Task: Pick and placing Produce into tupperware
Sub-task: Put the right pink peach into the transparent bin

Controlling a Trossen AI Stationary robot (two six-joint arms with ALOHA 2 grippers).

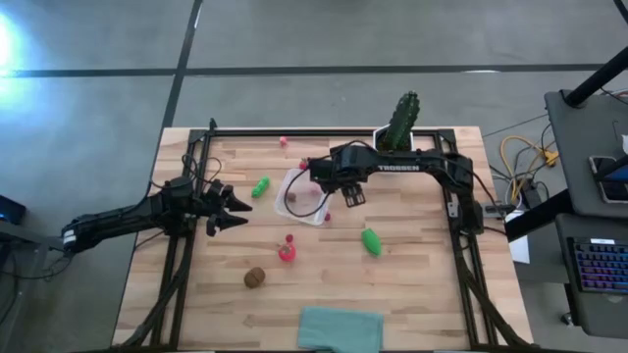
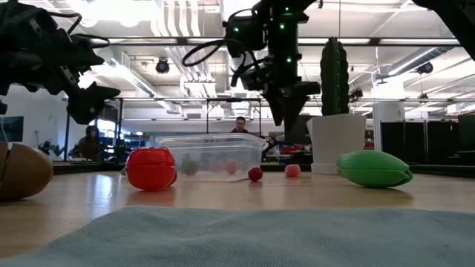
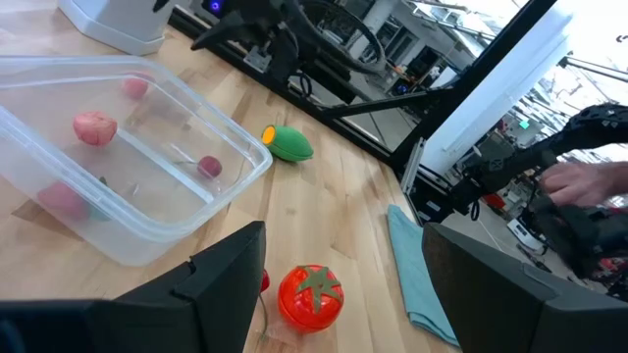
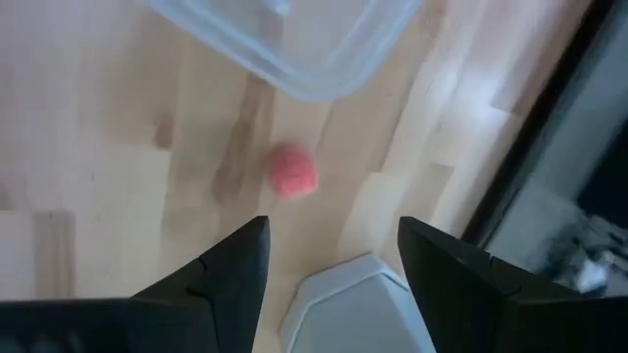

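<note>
The clear tupperware [image 1: 302, 196] sits mid-table with several small pink and red pieces [image 3: 95, 127] inside. On the wood lie a green piece [image 1: 260, 186] left of it, a second green piece [image 1: 371, 241], a red tomato-like piece [image 1: 287, 252], a brown kiwi [image 1: 255, 277], a tiny red one [image 1: 327, 217] and a pink one [image 1: 284, 140]. My left gripper [image 1: 231, 211] hovers open left of the tupperware, above the table. My right gripper [image 1: 351, 196] hangs open over the tupperware's right edge; its wrist view shows a pink ball [image 4: 292, 172] on the wood.
A tall green cactus [image 1: 400, 123] in a white pot [image 2: 338, 141] stands at the far edge behind the right arm. A teal folded cloth [image 1: 339, 328] lies at the near edge. Black frame rails [image 1: 461, 211] run along both sides of the table.
</note>
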